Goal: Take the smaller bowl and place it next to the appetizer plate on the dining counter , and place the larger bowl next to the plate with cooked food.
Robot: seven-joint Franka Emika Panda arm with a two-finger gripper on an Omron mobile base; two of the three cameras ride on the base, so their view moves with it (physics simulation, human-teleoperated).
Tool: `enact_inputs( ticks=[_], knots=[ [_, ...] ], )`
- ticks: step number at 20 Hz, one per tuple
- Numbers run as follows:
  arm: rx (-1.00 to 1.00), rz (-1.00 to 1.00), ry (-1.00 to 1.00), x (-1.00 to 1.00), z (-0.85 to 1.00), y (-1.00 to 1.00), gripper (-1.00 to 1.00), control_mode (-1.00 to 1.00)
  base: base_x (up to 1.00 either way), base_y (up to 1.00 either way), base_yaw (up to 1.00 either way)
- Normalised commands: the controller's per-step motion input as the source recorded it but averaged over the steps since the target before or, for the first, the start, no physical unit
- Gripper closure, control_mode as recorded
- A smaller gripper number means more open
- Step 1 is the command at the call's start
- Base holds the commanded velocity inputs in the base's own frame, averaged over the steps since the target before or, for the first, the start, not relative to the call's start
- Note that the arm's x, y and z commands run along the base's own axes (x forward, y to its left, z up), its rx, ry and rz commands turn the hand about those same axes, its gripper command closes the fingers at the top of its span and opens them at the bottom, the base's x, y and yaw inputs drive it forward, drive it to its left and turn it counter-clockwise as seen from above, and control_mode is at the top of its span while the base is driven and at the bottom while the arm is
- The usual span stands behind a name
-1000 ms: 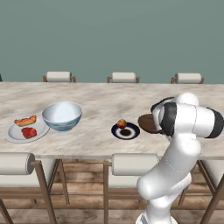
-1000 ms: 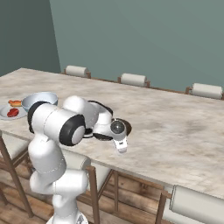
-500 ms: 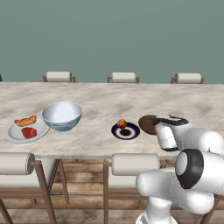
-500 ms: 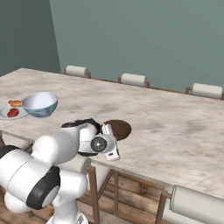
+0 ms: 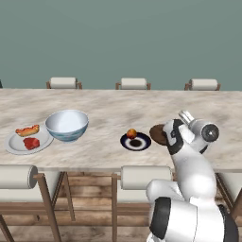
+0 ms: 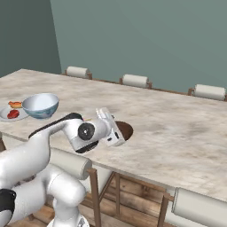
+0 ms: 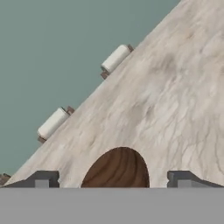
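Observation:
The smaller bowl (image 5: 157, 133), dark brown wood, rests on the dining counter (image 5: 108, 108) just right of the appetizer plate (image 5: 135, 141) with its orange morsel. My gripper (image 7: 113, 179) is open, low over the counter, its two fingertips (image 7: 43, 178) wide apart in the air short of the smaller bowl (image 7: 117, 169) and clear of it. In the right base view my hand (image 6: 111, 130) is in the air in front of this bowl (image 6: 124, 130). The larger bowl (image 5: 67, 124), white and blue, stands beside the plate with cooked food (image 5: 27, 140) at the left.
Cushioned stools line the far side (image 5: 133, 83) and the near edge (image 5: 144, 177) of the counter. My arm bends low over the near counter edge (image 6: 66, 133). Bare marble stretches to the right (image 6: 186, 119).
The brown bowl still sits on the counter by the dark plate. The arm has folded down from upright to low over the counter edge.

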Motion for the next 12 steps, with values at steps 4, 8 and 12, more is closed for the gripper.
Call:
enact_inputs(
  ticks=[4,8,12],
  knots=[
    [-0.23,0.00,0.12,0.20,1.00,-0.04,-1.00,-1.00,0.00,0.00,0.00],
    [-0.14,-0.03,0.25,0.00,1.00,-0.11,-1.00,-1.00,0.00,0.00,0.00],
    [-0.09,-0.01,0.29,-0.40,0.79,-0.07,-1.00,-1.00,0.00,0.00,0.00]
  ],
)
